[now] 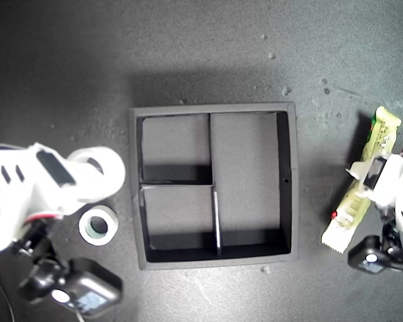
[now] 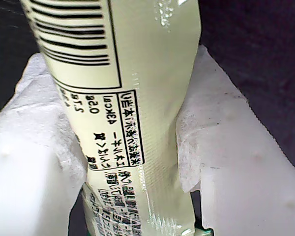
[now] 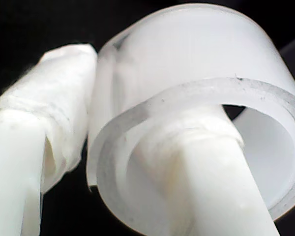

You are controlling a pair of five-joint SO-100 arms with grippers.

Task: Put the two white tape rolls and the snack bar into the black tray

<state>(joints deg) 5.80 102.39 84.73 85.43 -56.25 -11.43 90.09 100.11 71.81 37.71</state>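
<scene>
Clamped across the snack bar [image 2: 137,123], my first gripper [image 2: 132,147] has its padded fingers [image 2: 206,128] pressed against both sides of the crinkled wrapper. In the exterior view the snack bar [image 1: 359,184] lies well apart from the black tray [image 1: 290,181], off toward that view's right. The wrapper is slick and soft, so I judge it could slide or buckle between the pads, and the long bar could swing and catch the tray's rim.

My second gripper [image 3: 108,162] is closed on the all-white tape roll [image 3: 196,73], one finger [image 3: 206,182] through the hole and the other outside the wall. In the exterior view that roll [image 1: 97,171] sits near the tray's side at that view's left. Pinched only by its thin wall, it might pivot or drop short of a compartment.

Just beside it, the other tape roll [image 1: 98,225], with its grey-green core, lies flat on the dark table [image 1: 67,80].

All three tray compartments are empty.
</scene>
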